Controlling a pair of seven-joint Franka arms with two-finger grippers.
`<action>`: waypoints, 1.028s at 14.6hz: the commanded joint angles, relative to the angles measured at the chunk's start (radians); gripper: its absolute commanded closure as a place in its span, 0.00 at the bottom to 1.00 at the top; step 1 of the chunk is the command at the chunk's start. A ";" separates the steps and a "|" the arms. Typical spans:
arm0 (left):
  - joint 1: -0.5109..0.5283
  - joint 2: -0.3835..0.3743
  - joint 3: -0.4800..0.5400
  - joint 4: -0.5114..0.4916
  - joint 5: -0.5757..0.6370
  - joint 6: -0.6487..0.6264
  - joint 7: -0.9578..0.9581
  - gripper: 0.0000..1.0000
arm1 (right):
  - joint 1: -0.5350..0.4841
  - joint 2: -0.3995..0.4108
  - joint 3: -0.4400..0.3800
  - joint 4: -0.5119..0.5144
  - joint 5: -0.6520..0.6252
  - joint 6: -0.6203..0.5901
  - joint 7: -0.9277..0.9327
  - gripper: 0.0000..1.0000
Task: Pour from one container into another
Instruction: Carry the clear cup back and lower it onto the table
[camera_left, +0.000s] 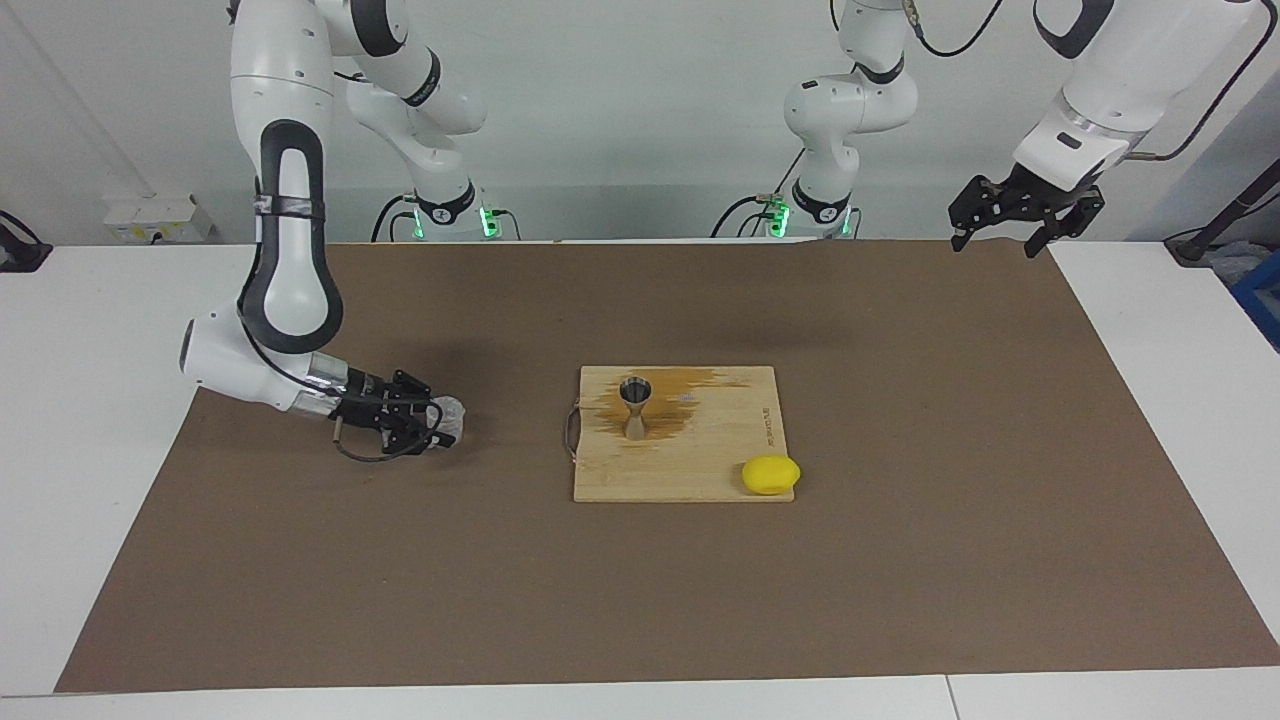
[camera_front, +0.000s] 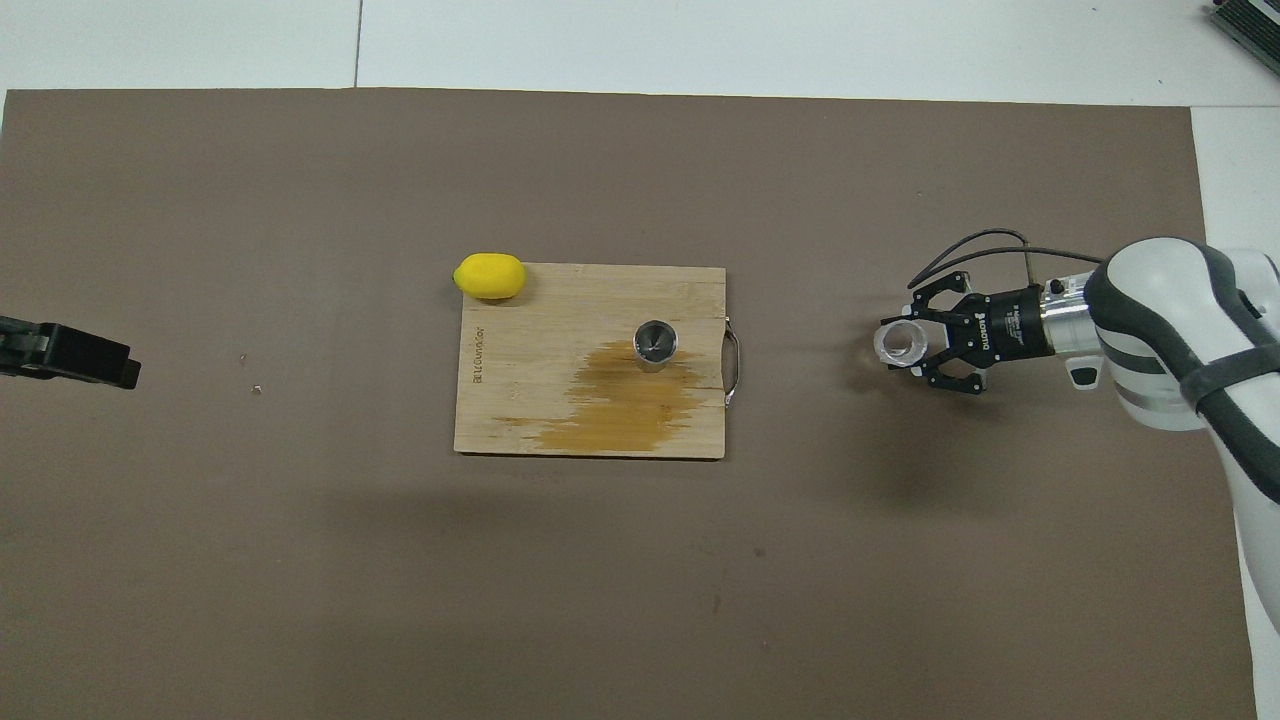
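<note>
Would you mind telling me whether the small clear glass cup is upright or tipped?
Upright. The small clear glass cup is held about upright in the right gripper, mouth pointing up.

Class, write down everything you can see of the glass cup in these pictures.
The glass cup is small, short and clear, with thick walls. It looks empty. It is held in the right gripper, which is shut on it, low over the brown mat toward the right arm's end of the table, apart from the wooden board. It is about upright, its open mouth turned up. Whether it touches the mat cannot be told.
</note>
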 joint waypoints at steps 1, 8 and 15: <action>-0.002 -0.027 0.002 -0.034 0.018 0.021 0.007 0.00 | -0.036 0.020 0.010 0.008 0.029 -0.024 -0.026 0.72; -0.002 -0.027 0.002 -0.034 0.018 0.021 0.005 0.00 | -0.054 0.035 0.007 0.002 0.016 -0.007 0.054 0.66; -0.002 -0.027 0.002 -0.034 0.018 0.021 0.007 0.00 | -0.071 0.027 0.000 -0.028 0.012 0.040 0.050 0.00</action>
